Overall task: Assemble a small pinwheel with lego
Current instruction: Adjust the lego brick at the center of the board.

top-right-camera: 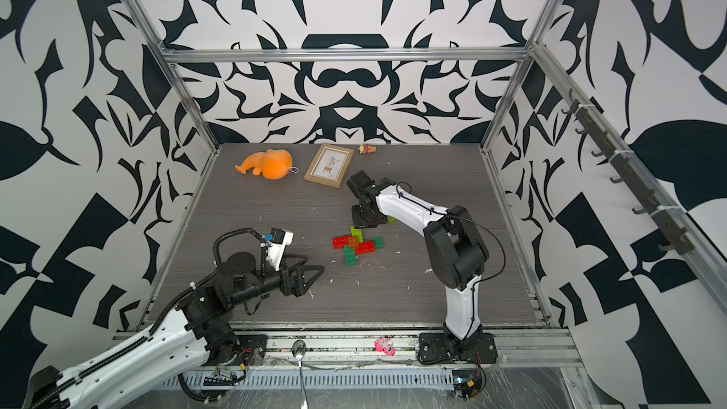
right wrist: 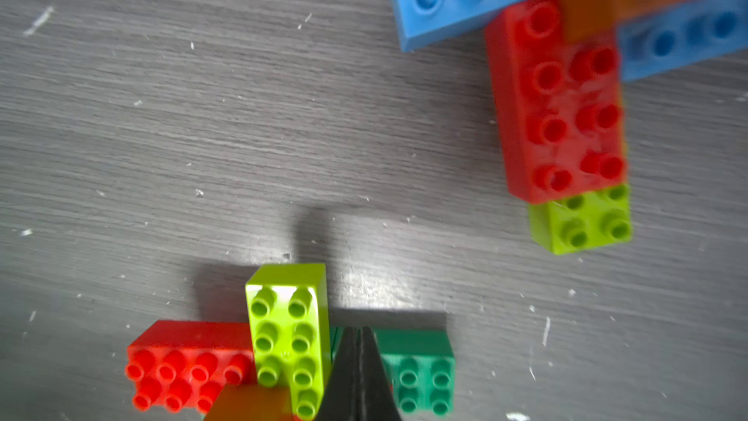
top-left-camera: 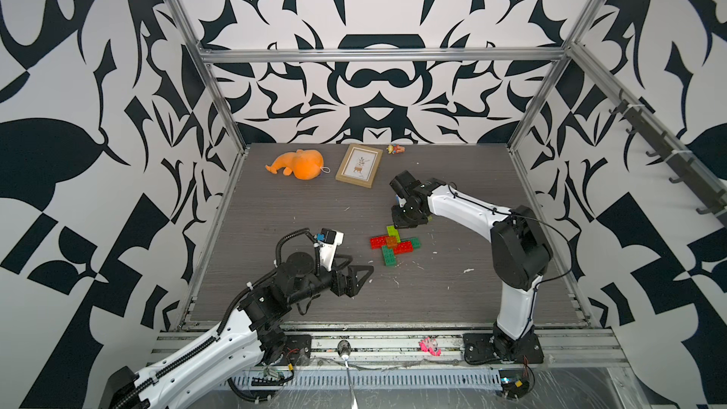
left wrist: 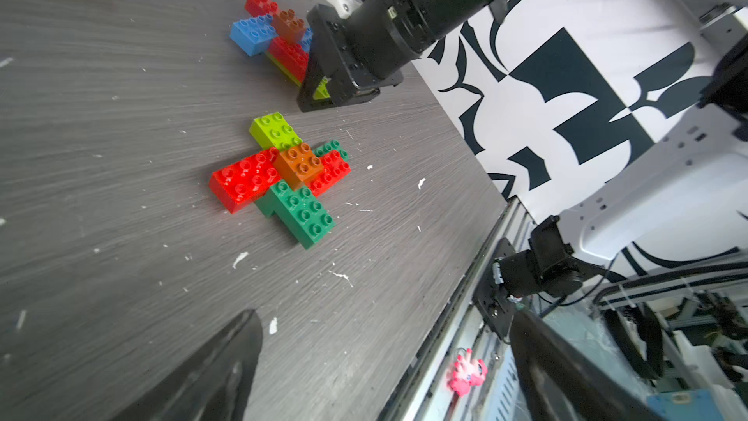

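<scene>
The lego pinwheel [top-left-camera: 394, 245] lies mid-table in both top views: two red bricks, a lime brick [right wrist: 289, 334] and a dark green brick [left wrist: 301, 212] fan out round an orange-brown square [left wrist: 299, 164]. My right gripper [right wrist: 358, 334] is shut with nothing in it, its tips just over the pinwheel between the lime arm and a dark green brick [right wrist: 419, 370]. A second cluster [right wrist: 558, 95] of blue, red, lime and orange-brown bricks lies just beyond, mostly under the right arm in the top views. My left gripper [top-left-camera: 362, 273] stands open and empty, near and left of the pinwheel.
At the back lie an orange plush toy [top-left-camera: 299, 164], a picture frame [top-left-camera: 358, 166] and a small figurine [top-left-camera: 394, 149]. A pink toy [top-left-camera: 429, 346] sits on the front metal rail. White scraps dot the grey table [top-left-camera: 275, 210].
</scene>
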### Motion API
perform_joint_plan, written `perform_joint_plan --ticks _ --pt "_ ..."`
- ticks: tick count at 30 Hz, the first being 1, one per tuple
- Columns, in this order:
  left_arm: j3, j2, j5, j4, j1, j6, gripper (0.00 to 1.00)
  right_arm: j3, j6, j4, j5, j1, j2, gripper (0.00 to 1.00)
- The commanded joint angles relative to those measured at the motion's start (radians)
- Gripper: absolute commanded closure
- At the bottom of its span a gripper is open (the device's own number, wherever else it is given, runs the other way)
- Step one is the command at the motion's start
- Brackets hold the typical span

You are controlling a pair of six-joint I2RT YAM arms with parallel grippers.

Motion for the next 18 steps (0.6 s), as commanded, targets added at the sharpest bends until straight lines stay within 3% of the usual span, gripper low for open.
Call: perform_joint_plan --ticks 1,8,18 --pt "-0.038 -0.055 0.023 -0.018 0.005 -0.085 0.00 0.029 -0.024 0.004 0.001 0.000 0.006 1.00" --pt "-0.073 -0.121 -0.032 -0.038 0.005 -0.111 0.00 -0.063 -0.026 0.048 -0.011 0.000 -0.015 1.00" --pt "-0.079 -0.078 -0.032 -0.020 0.005 -0.109 0.00 -0.196 -0.006 0.093 -0.028 -0.001 -0.095 1.00"
